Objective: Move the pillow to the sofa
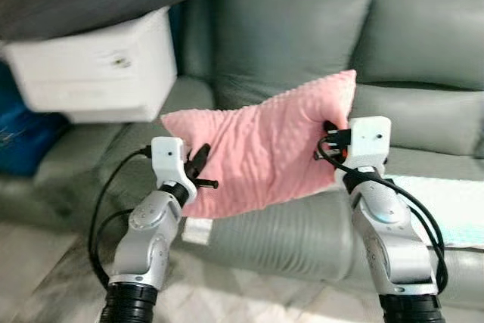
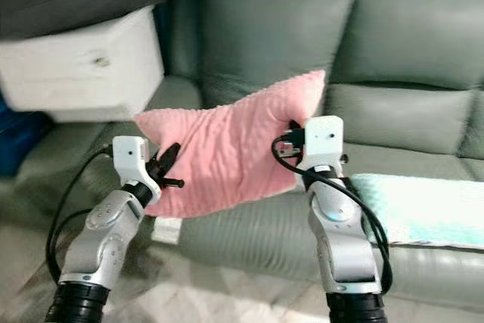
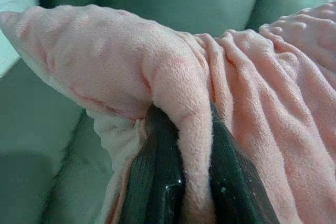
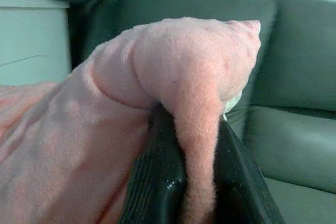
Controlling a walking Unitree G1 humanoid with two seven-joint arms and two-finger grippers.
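Pink pillow [image 1: 261,153] pinched at opposite edges by left claw [image 1: 198,166], right claw [image 1: 330,135], above sofa [image 1: 302,43].

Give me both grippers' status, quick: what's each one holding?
Left gripper: closed on the pink pillow's left edge.
Right gripper: closed on the pillow's right edge, held above the sofa front.

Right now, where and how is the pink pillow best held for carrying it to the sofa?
At its two side edges, one from each side. The pillow is wide and limp; the left gripper and right gripper each pinch a fold of plush, keeping it spread above the sofa.
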